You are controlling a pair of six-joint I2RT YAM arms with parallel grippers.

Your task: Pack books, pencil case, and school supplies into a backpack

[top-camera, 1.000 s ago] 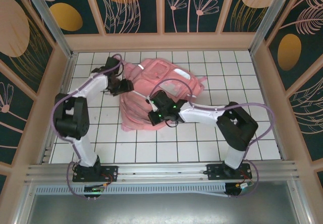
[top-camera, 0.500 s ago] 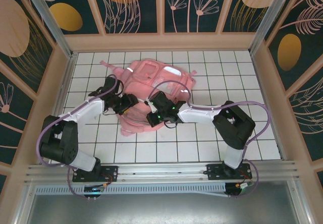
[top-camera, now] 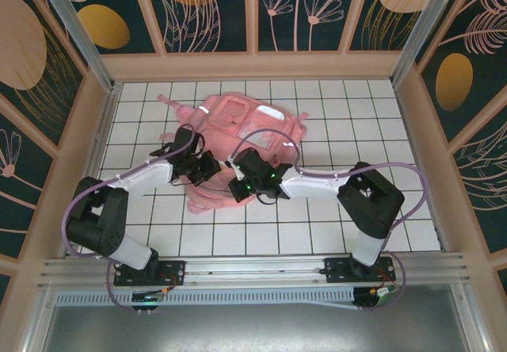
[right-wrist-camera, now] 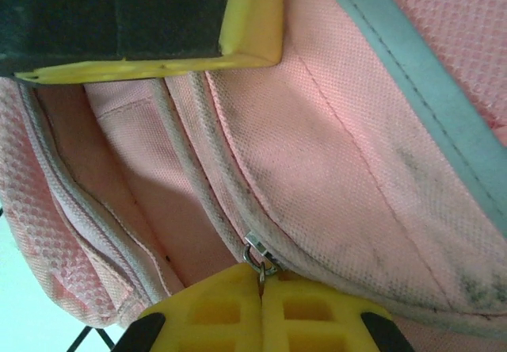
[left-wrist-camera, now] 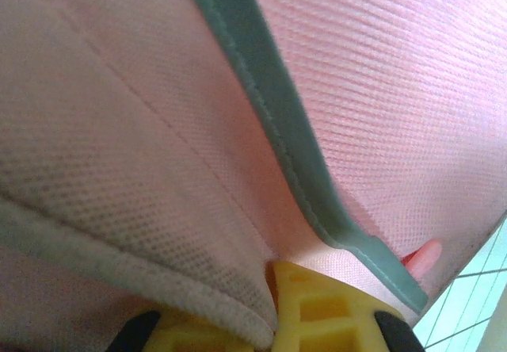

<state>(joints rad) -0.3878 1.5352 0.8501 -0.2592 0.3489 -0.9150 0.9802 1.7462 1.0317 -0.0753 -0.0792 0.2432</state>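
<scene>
Two arms working on a pink backpack (top-camera: pixel 245 126), which lies flat on the white tiled table (top-camera: pixel 356 233), about midway across it and toward the back, with its near edge between the two wrists. The right gripper (top-camera: pixel 238 189) is fully closed, its yellow fingers pressed together around the small metal zipper pull (right-wrist-camera: pixel 257 255) at the end of the zipper track (right-wrist-camera: pixel 214 162), seen close up from the right wrist (right-wrist-camera: pixel 260 288). The left gripper (top-camera: pixel 207 170) is likewise closed; the left wrist view (left-wrist-camera: pixel 269 312) shows a piped edge of pink fabric tucked between its yellow fingers, just beside a grey reflective strip (left-wrist-camera: pixel 277 130), so it appears to pinch the bag itself as an anchor. Likely hazards: the pull is thin and smooth and held only at the fingertips, so a tug off the line of the track could let it slip free. If the left pinch lets go or holds too little cloth, the whole bag would probably slide across the tiles instead of the zipper running. Slack fabric beside the track could also be drawn into the slider and jam it.
</scene>
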